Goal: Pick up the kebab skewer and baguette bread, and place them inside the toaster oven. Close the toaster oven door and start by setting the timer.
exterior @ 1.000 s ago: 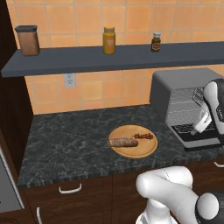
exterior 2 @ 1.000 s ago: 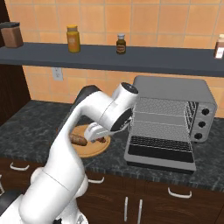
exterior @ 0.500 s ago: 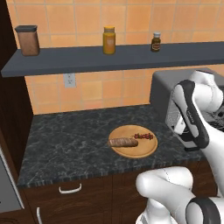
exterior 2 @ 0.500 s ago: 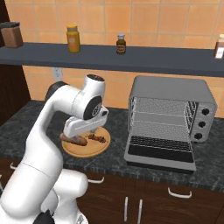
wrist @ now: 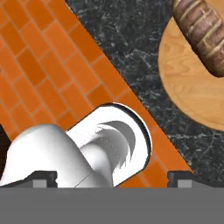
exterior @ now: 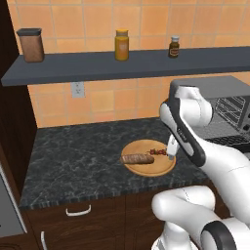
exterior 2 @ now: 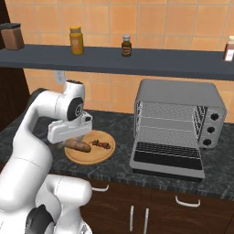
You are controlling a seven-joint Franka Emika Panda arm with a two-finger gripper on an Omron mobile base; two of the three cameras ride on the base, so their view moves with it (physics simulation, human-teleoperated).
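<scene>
Arm's swung away from the toaster oven [exterior 2: 178,119] and the pincer [exterior: 171,152] now hangs, jaws wide and empty, in front of the wooden plate [exterior 2: 89,154]. Oven's right of that plate on the worktop [exterior: 78,156], toaster oven door [exterior 2: 167,160] dropped open. Baguette bread [exterior 2: 77,146] and kebab skewer [exterior 2: 101,144] lie on the plate.

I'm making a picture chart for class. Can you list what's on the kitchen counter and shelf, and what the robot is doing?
Counter: black stone
Board: round, wooden, on the counter
Bread: brown loaf on the board
Skewer: small kebab beside the bread
Toaster oven: grey, door folded down open, empty rack
Shelf: four containers
Robot hand: in front of the board, fingers open, holding nothing
</scene>
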